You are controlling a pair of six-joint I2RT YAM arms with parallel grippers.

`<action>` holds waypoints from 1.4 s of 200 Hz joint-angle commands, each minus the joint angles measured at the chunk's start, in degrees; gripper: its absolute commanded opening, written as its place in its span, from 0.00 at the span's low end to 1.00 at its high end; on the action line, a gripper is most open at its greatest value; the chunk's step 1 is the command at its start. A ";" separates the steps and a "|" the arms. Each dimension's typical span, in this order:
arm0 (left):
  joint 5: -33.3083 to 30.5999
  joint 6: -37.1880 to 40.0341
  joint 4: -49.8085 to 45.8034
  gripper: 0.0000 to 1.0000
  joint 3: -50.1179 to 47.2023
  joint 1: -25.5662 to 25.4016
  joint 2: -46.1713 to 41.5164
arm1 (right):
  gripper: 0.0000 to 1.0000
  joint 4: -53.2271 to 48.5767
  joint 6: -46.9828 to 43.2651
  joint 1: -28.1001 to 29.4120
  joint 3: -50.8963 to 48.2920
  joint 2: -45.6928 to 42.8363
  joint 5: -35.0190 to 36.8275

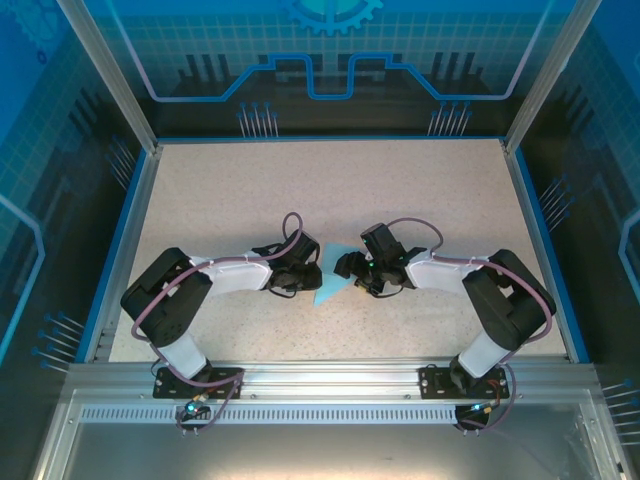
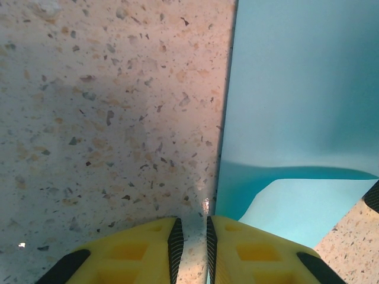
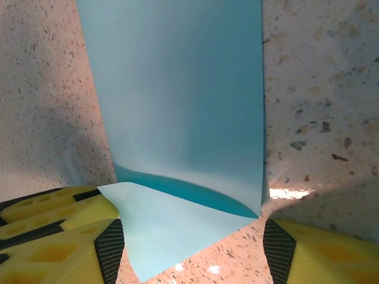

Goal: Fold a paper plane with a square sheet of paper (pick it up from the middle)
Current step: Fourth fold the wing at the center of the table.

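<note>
The square sheet of paper [image 1: 330, 284] is light blue and lies on the table between my two grippers. My left gripper [image 1: 305, 272] sits at its left edge. In the left wrist view the paper [image 2: 296, 89] lies to the right, and the yellow fingers of the left gripper [image 2: 191, 236] stand a narrow gap apart with bare table between them. My right gripper [image 1: 350, 268] is at the right side of the sheet. In the right wrist view the paper [image 3: 177, 89] has its near corner curled over as a flap [image 3: 172, 231], lying between the wide-apart fingers of the right gripper [image 3: 194, 248].
The speckled beige table [image 1: 330, 190] stretches far behind the paper. A blue rim [image 1: 120, 240] bounds its sides and an aluminium rail [image 1: 320, 375] runs along the near edge by the arm bases.
</note>
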 commanded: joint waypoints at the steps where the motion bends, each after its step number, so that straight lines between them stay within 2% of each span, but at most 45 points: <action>1: -3.21 -0.77 -0.84 0.21 0.36 0.42 3.12 | 0.65 4.39 0.86 0.77 0.96 1.58 -0.62; 81: -2.91 -0.68 -0.73 0.21 0.42 0.39 3.15 | 0.62 6.70 1.41 0.77 0.66 1.93 -0.81; 123: -2.80 -0.85 -0.78 0.21 0.50 0.39 3.15 | 0.51 7.87 0.99 1.00 -0.50 1.49 -1.70; 191: -2.99 -1.20 -1.77 0.22 1.04 0.37 1.55 | 0.42 8.09 -0.11 2.95 -1.26 3.50 -1.89; 215: -3.36 -1.12 -2.69 0.22 1.23 0.35 0.32 | 0.33 7.89 -0.58 3.48 -1.21 3.95 -1.63; 253: -5.06 -1.03 -4.76 0.26 1.05 0.39 -3.64 | 0.05 4.98 -0.77 3.58 -0.96 2.53 1.00; 268: -5.27 -0.44 -5.16 0.30 0.50 0.40 -6.03 | 0.00 1.49 -0.85 3.81 -0.08 0.79 3.30; 280: -5.26 0.08 -4.98 0.35 -0.22 0.36 -8.00 | 0.00 -2.00 -0.71 4.26 0.73 -0.96 5.79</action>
